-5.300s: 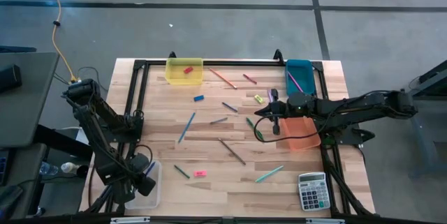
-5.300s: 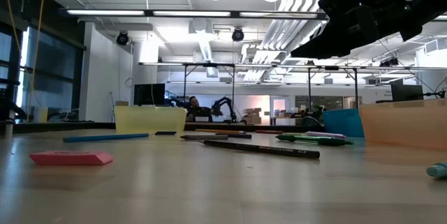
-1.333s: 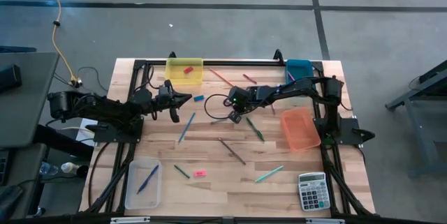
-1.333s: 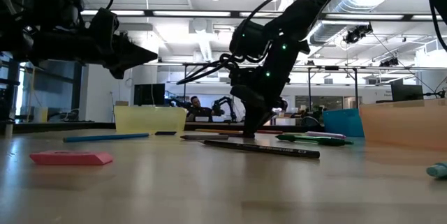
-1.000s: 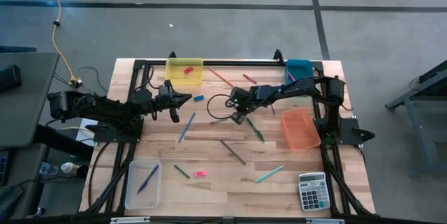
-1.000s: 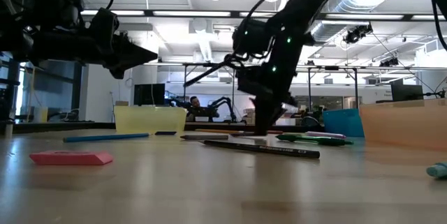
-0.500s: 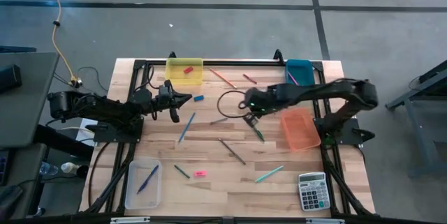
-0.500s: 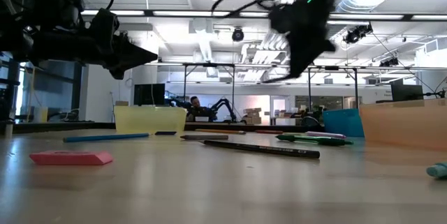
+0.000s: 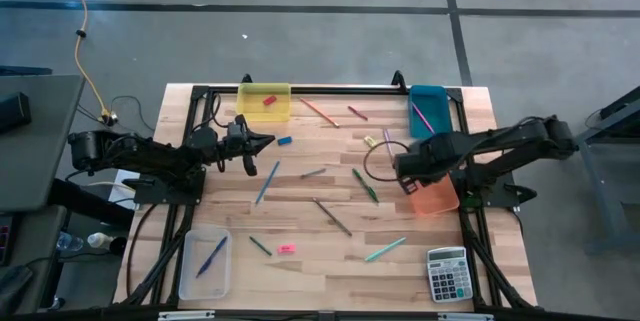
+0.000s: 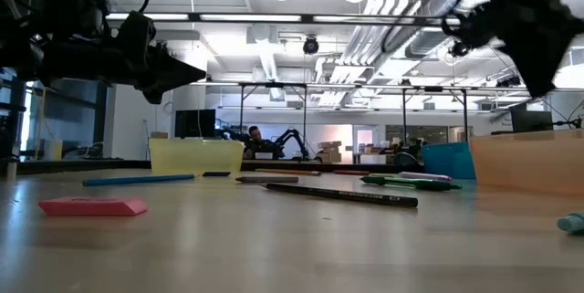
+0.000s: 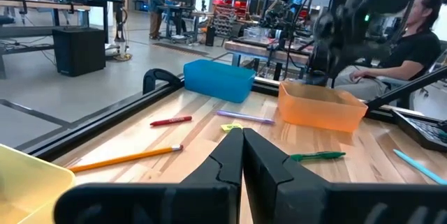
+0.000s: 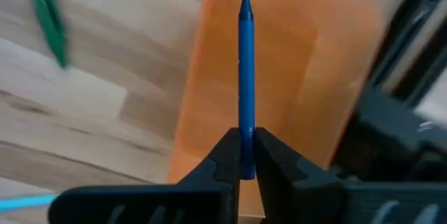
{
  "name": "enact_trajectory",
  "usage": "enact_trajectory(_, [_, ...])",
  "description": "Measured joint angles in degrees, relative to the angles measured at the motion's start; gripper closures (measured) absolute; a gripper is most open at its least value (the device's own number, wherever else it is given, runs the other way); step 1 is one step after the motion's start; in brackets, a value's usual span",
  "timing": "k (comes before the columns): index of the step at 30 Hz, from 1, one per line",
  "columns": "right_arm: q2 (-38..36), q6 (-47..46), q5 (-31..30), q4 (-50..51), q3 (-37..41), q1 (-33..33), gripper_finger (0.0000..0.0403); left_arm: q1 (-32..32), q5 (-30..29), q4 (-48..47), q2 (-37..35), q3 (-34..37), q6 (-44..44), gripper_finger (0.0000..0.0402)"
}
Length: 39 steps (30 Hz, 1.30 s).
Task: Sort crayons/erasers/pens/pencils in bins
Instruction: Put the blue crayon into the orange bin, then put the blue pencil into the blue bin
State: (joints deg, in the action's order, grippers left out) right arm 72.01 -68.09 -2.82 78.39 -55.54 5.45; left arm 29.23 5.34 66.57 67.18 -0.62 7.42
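My right gripper (image 9: 403, 177) is shut on a blue crayon (image 12: 244, 77) above the left edge of the orange bin (image 9: 434, 193); it shows high at the right in the low view (image 10: 525, 28). My left gripper (image 9: 264, 142) is shut and empty, held in the air on the near side of the yellow bin (image 9: 264, 102), which holds a red eraser (image 9: 268, 101). A blue eraser (image 9: 285, 141), a pale yellow eraser (image 9: 371, 142) and a pink eraser (image 9: 287, 249) lie on the table. The teal bin (image 9: 428, 111) holds a pink stick. The clear bin (image 9: 205, 263) holds a blue pen. My right gripper pinches the blue crayon between its two fingers at one end (image 12: 244, 151). The rest of the crayon sticks out past the fingertips, in line with them. It is lifted clear, over the orange bin's floor (image 12: 279, 77).
Loose sticks lie across the middle of the table: a green pen (image 9: 364, 184), a dark pencil (image 9: 332, 217), a blue stick (image 9: 267, 182), a teal stick (image 9: 385, 250), an orange pencil (image 9: 320, 113). A grey calculator (image 9: 447, 274) lies at the near right corner.
My right gripper has risen from the middle of the table with the blue crayon and gone toward the table's right edge, to above the orange bin. The crayon is lifted clear of the table. My left gripper has risen and moved toward the middle of the table.
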Motion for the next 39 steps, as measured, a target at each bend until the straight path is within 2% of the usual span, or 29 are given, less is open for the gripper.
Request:
enact_trajectory(6, [-2.69, -2.15, 5.26, -13.26, 13.90, -0.06, 0.0396, 0.00, 0.00, -0.12, 0.00, 0.00, 0.02, 0.0401])
enact_trajectory(13, [-2.69, -5.31, 6.04, -20.41, 21.23, -0.08, 0.0395, 0.00, 0.00, -0.35, 0.00, 0.00, -0.07, 0.0401])
enact_trajectory(20, [-2.69, -5.59, 1.79, -21.51, 23.06, -0.21, 0.0395, 0.00, 0.00, -0.37, 0.01, 0.00, -0.73, 0.0401])
enact_trajectory(28, [-2.66, -1.91, -3.11, -21.49, 23.10, -0.19, 0.0391, 0.00, 0.52, -2.03, 0.01, 0.00, 0.94, 0.0401])
enact_trajectory(34, [-2.66, 0.59, -4.57, -21.23, 23.10, -0.19, 0.0341, -0.04, -0.06, -6.44, 0.02, 0.00, 1.38, 0.0401])
enact_trajectory(39, [-2.66, 2.30, -2.20, -20.96, 23.10, -0.19, 0.0304, -0.04, -0.31, -6.82, 0.02, 0.00, 0.94, 0.0401])
